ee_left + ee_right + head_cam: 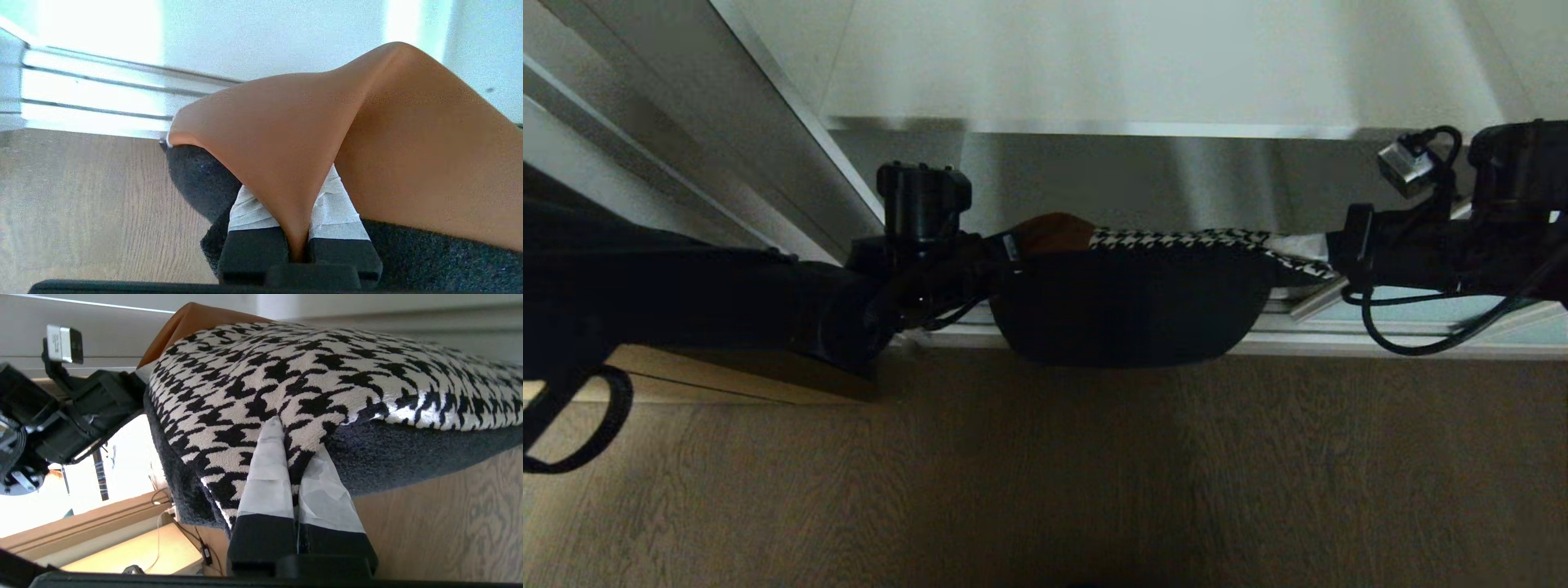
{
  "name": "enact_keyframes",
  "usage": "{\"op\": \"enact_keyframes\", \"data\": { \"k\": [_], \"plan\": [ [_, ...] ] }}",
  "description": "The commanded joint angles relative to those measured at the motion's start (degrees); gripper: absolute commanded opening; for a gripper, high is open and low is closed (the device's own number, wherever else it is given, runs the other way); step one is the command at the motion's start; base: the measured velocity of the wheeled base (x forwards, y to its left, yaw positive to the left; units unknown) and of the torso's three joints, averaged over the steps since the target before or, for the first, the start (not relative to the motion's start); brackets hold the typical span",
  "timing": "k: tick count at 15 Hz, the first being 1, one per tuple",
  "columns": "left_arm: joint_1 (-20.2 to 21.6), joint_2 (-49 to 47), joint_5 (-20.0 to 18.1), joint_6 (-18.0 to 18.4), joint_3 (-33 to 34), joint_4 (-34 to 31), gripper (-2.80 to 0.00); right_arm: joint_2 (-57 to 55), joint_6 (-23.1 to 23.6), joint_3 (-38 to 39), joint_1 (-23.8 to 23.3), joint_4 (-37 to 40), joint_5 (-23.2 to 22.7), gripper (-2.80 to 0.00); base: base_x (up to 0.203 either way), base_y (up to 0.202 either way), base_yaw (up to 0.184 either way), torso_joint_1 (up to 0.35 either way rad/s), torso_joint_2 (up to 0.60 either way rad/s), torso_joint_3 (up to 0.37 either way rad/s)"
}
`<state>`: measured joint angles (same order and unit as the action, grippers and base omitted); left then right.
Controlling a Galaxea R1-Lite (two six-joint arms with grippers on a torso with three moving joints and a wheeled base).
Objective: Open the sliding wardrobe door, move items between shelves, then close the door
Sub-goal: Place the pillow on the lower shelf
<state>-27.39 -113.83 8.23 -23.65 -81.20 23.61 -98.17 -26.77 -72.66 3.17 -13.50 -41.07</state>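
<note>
step: mid-transfer between shelves | left gripper and right gripper both pinched tight on rectangular tan-leather and houndstooth cushion (dead centre, sagging) | next: lift toward white shelf at 12 o'clock

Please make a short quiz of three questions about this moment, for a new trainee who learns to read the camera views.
1. True or false: both grippers are shut on the cushion.
2. Which part does the left gripper pinch? A) the tan leather-like end B) the houndstooth end C) the black back only
3. Fill in: in the head view, the cushion hangs between the two arms, in front of the wardrobe's bottom track, above the wooden ____.

Key: 1 true: the right gripper pinches the houndstooth end, the left gripper the tan end. 2 A. 3 floor.
</note>
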Motion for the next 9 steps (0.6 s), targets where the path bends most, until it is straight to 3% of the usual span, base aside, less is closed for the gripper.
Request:
{"op": "enact_keyframes", "data": {
  "k": [1, 6, 9],
  "plan": [
    [-0.6, 5.4, 0.1, -0.2, 0.2, -1.3, -2.80, 5.5, -0.3, 0.9, 0.0, 0.2, -0.4, -2.80, 0.000, 0.000, 0.000, 0.000, 0.00, 0.000],
    [-1.3, 6.3, 0.1, 2.0, -1.6, -3.3, -2.80, 5.6, -0.3, 1.4, -0.3, 0.6, -1.0, -2.80, 0.000, 0.000, 0.000, 0.000, 0.00, 0.000],
    [-0.2, -1.6, 0.3, 2.0, -0.7, -2.3, -2.80, -2.1, 0.1, 3.0, -0.6, -1.4, -1.4, -2.80, 0.000, 0.000, 0.000, 0.000, 0.00, 0.000]
  ]
}}
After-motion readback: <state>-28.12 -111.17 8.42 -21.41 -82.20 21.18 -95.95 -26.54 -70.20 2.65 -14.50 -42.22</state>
